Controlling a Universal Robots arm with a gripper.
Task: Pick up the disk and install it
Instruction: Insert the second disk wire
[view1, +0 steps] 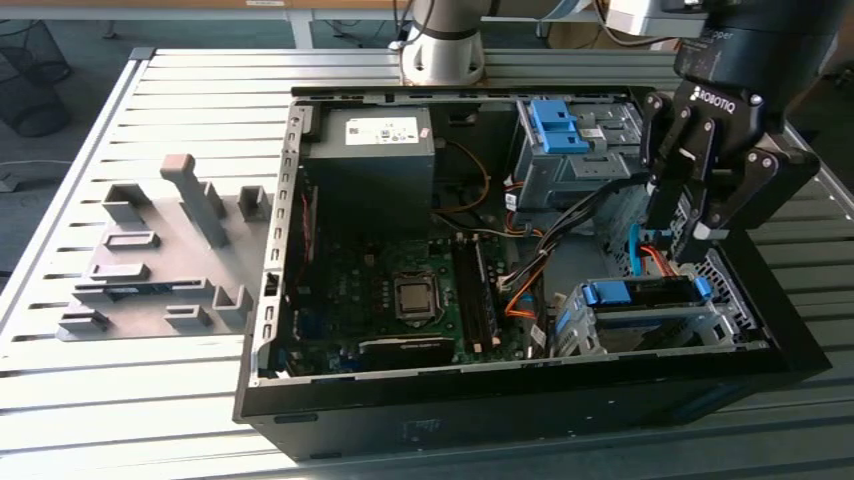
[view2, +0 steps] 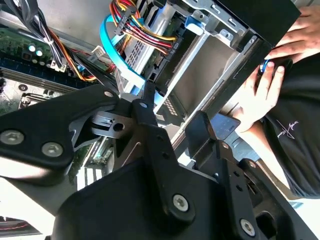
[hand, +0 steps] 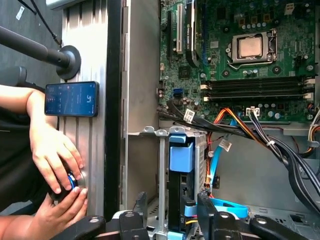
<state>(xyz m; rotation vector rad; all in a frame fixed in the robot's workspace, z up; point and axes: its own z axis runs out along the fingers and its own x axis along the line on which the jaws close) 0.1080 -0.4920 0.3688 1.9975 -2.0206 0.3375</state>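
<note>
The disk (view1: 643, 300) sits in the metal drive cage (view1: 574, 325) at the front corner of the open computer case, on the exterior view's right. Its blue carrier end (hand: 181, 154) faces up among the cables. My black gripper (view1: 683, 235) hangs just above and behind that cage. In both wrist views its fingers stand apart on either side of the cage, open, with nothing between them (hand: 172, 200) (view2: 175, 102). One fingertip (view2: 148, 90) is close to a blue data cable (view2: 107, 47).
A grey power-supply box (view1: 374, 150) and a blue bracket in another bay (view1: 554, 125) lie at the case's far end. Orange and blue cables (view1: 527, 285) cross near the cage. A person's hands (hand: 55, 155) work a small knob outside the case wall, beside a phone (hand: 71, 98). A grey fixture plate (view1: 160, 250) lies on the table.
</note>
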